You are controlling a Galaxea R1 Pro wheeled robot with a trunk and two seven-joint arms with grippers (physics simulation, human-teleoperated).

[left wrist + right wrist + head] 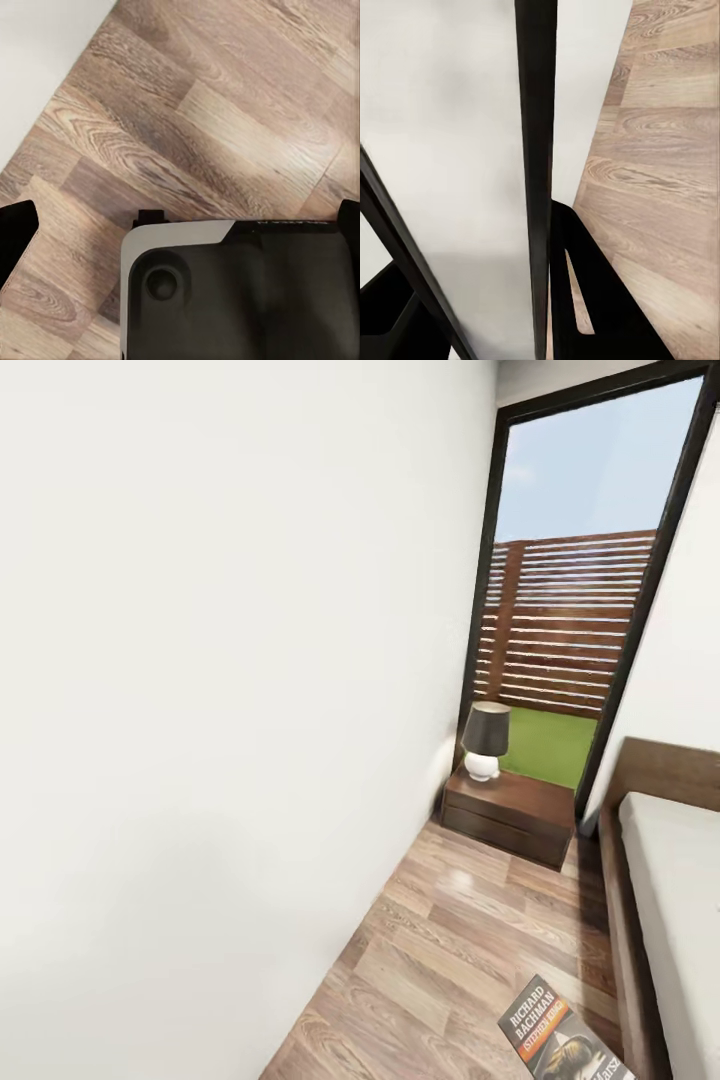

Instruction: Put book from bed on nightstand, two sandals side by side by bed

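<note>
Closest to me, at the lower edge of the head view, is the small dark paperback book with white author lettering and an orange band. It is tilted over the grey-brown wood-plank floor, just beside the dark brown frame of the low bed and clear of the pale mattress. In the right wrist view a thin dark strip runs straight along the right gripper, with one black finger lying against it. I take that strip for the book seen edge-on and judge the gripper clenched on it, though the other finger's contact is hard to read. The left gripper hangs over bare planks, its fingers spread wide and empty, above a grey and black moulded part that I take for the rig's own body. So the book is off the bed and the carry is in hand. The next move calls for rolling forward down this narrow lane between the white wall and the bed, then setting the book on the low dark brown glossy nightstand. A white-based table lamp with a dark shade stands near the wall end of its top, so I would aim for the free end nearer the bed. Behind it a tall dark-framed window shows grass and a slatted brown fence. The sandals remain to be done.
</note>
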